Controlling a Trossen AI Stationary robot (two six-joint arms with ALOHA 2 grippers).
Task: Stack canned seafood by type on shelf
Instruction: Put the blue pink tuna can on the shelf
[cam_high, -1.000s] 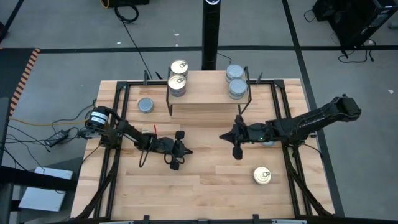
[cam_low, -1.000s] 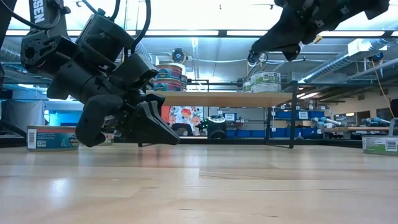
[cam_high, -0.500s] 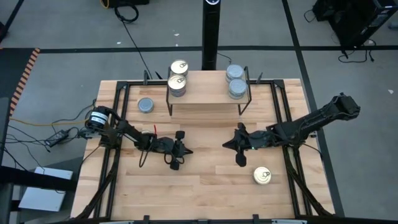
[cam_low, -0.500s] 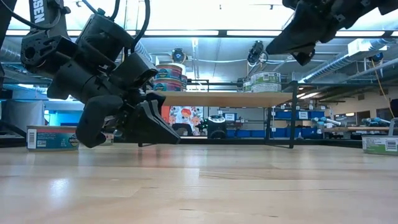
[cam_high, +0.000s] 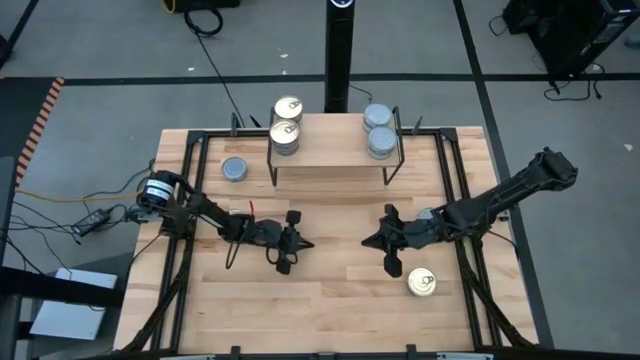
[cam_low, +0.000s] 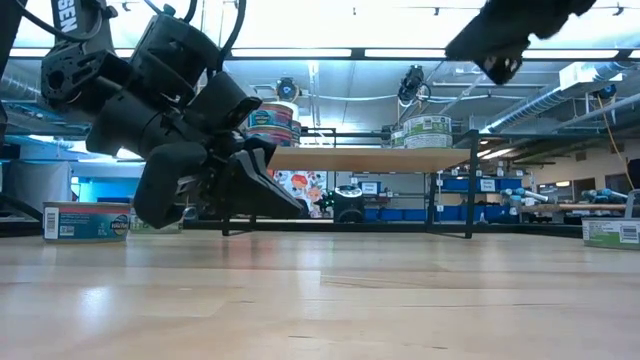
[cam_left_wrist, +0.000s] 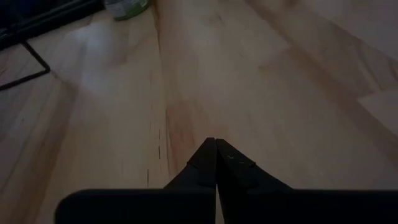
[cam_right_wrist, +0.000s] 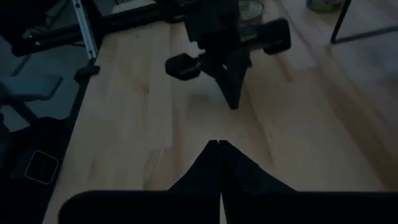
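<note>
The shelf (cam_high: 335, 155) stands at the table's far middle. Gold-topped tins (cam_high: 286, 135) are stacked at its left end and blue-grey-topped tins (cam_high: 380, 142) at its right end; the low view shows both stacks (cam_low: 272, 118) (cam_low: 427, 130). One blue-grey tin (cam_high: 234, 169) rests on the table left of the shelf. A gold-topped tin (cam_high: 421, 283) lies at the near right. My left gripper (cam_high: 302, 243) is shut and holds nothing, low over the table's middle. My right gripper (cam_high: 368, 240), also shut and holding nothing, faces it from the right, higher up.
A black frame of rails (cam_high: 190, 200) runs along the table's left and right sides. A pale tin (cam_high: 427, 214) shows partly under my right arm. In the low view, single tins stand at the far left (cam_low: 85, 222) and far right (cam_low: 610, 233). Bare wood lies between the grippers.
My right gripper has swung toward the table's near edge and a little toward its right, closer to the gold-topped tin at the near right, and has rolled somewhat. It stays shut. The tins have not moved.
</note>
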